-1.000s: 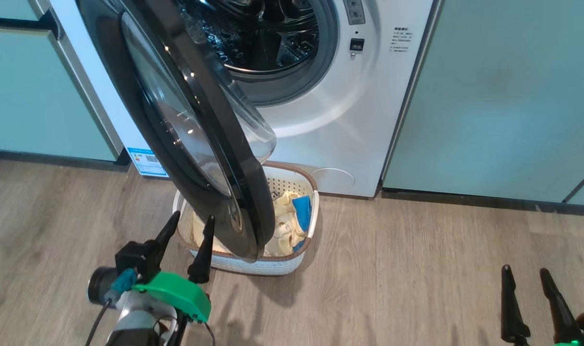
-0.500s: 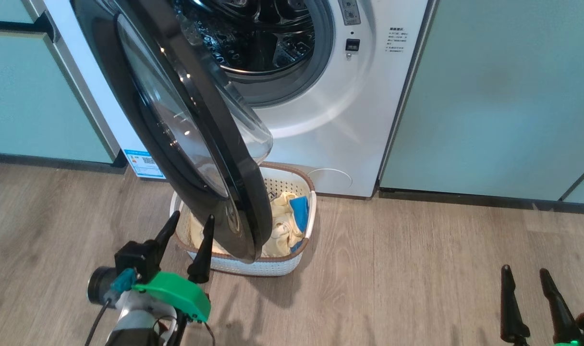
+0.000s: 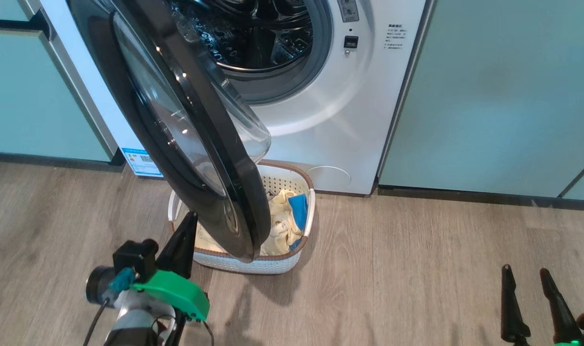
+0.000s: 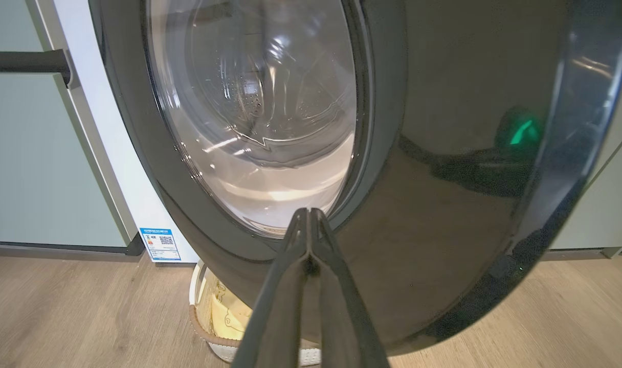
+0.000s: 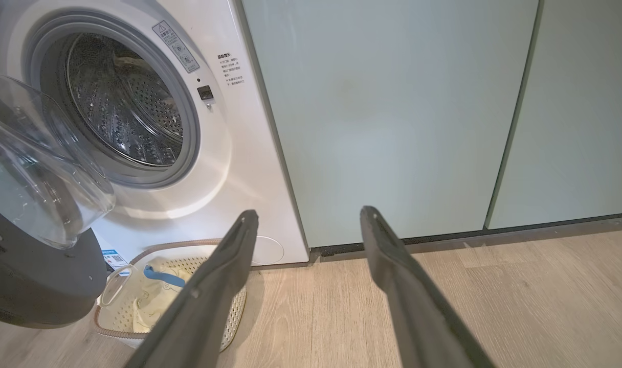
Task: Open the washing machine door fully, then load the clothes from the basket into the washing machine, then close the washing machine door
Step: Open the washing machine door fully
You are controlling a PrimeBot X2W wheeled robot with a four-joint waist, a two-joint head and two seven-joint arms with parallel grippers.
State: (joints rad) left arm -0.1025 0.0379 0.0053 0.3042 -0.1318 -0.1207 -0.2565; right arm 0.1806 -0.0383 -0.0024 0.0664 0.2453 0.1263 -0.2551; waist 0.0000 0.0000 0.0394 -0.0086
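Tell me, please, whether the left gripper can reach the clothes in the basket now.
Probably not cleanly: the washing machine door hangs low over the basket, between the left gripper and most clothes.

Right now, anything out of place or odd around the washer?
The washing machine door hangs part-open over the basket, hiding some of the clothes in the head view. Nothing looks spilled or damaged.

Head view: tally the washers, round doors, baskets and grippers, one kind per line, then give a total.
Washer: 1
Door: 1
Basket: 1
Grippers: 2 (left gripper, right gripper)
Total: 5
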